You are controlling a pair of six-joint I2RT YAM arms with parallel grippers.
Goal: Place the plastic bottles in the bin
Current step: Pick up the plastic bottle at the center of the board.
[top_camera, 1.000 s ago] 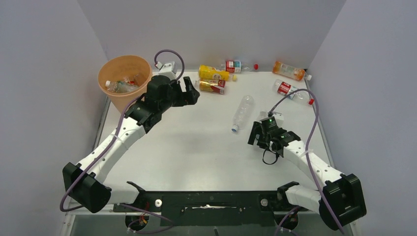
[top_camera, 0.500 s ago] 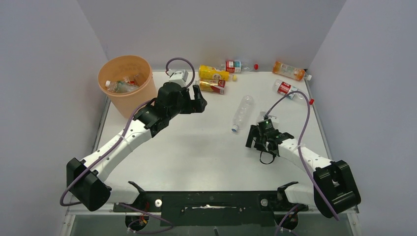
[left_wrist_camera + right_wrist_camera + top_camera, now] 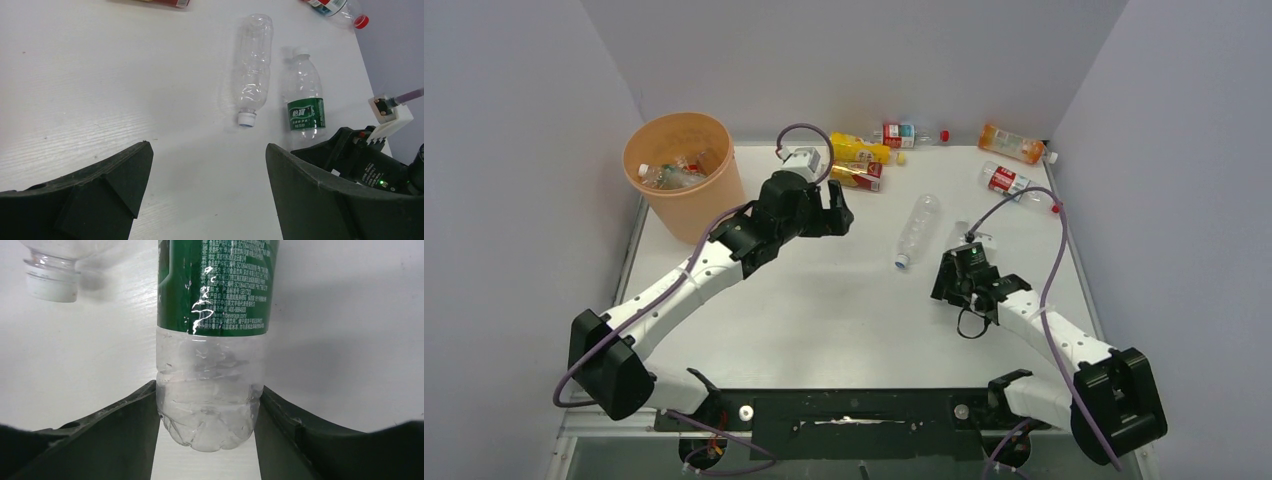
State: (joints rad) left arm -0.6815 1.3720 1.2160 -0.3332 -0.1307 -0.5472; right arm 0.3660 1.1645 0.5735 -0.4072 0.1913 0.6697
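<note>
Found the right gripper clenched on the green-label bottle, both fingers pressed against its clear, ribbed base. Found that bottle lying on the white table at the near right, green band round its middle, white cap at the end away from the gripper. Saw just left of it, not touching, the unlabelled bottle, clear throughout, lying with its pale cap toward the arms. Found the left gripper released, jaws wide with only bare table between them, over the middle of the table. Noted the left arm stretched between the two near bottles and the bin. Saw the bin upright in the far left corner, peach-orange and tapered, with several bottles inside. Counted along the far edge a yellow-label bottle, a red-label bottle just beside it, a red-and-blue-label bottle against the back wall, an orange-filled bottle in the right corner and a red-capped bottle nearer than that. Saw plain grey-lilac walls on three sides.
</note>
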